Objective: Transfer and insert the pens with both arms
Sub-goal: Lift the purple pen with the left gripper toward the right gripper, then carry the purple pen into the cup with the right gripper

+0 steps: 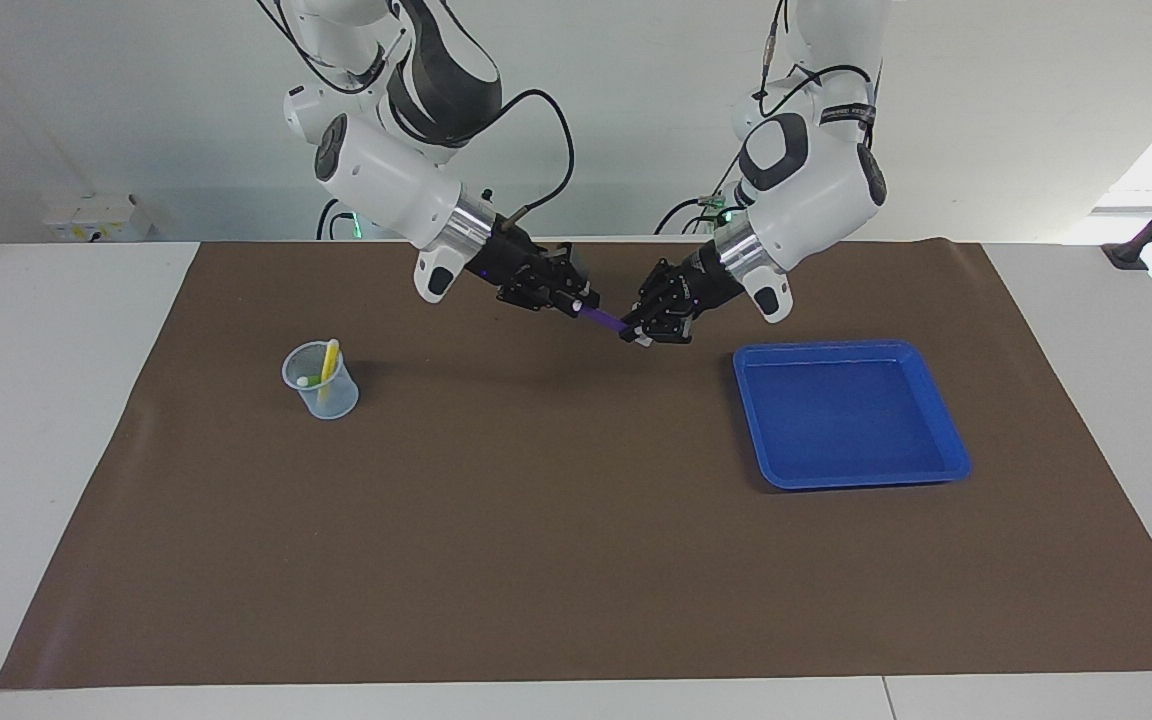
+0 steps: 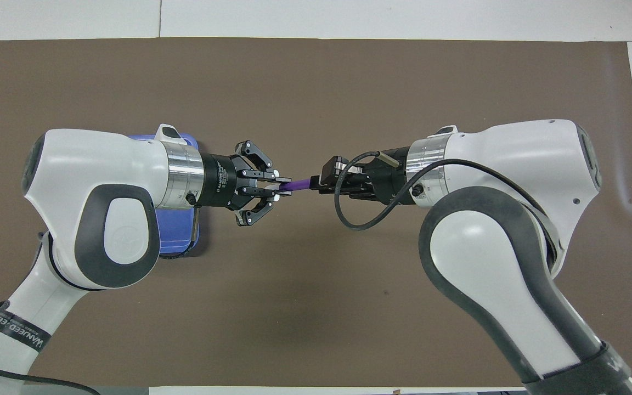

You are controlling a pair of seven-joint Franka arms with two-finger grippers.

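Your purple pen (image 1: pixel 604 319) hangs in the air over the brown mat (image 1: pixel 576 560), between the two grippers. Left gripper (image 1: pixel 636 334) is clenched on one end, right gripper (image 1: pixel 579 302) on the other. Your yellow pen (image 1: pixel 328 362) stands in the clear cup (image 1: pixel 321 382) beneath the right arm's side.

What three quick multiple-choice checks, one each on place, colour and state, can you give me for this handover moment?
1. Where is the yellow pen?
A. in the clear cup
B. in the blue tray
C. lying on the brown mat

2. What colour is the pen held between the grippers?
A. green
B. purple
C. yellow

3. What state is the right gripper in?
A. wide open above the cup
B. shut on the pen
C. resting on the tray

Answers:
1 A, it stands slanted inside the cup.
2 B, the purple pen spans from the right gripper to the left gripper.
3 B, its fingertips have closed on the pen's end.
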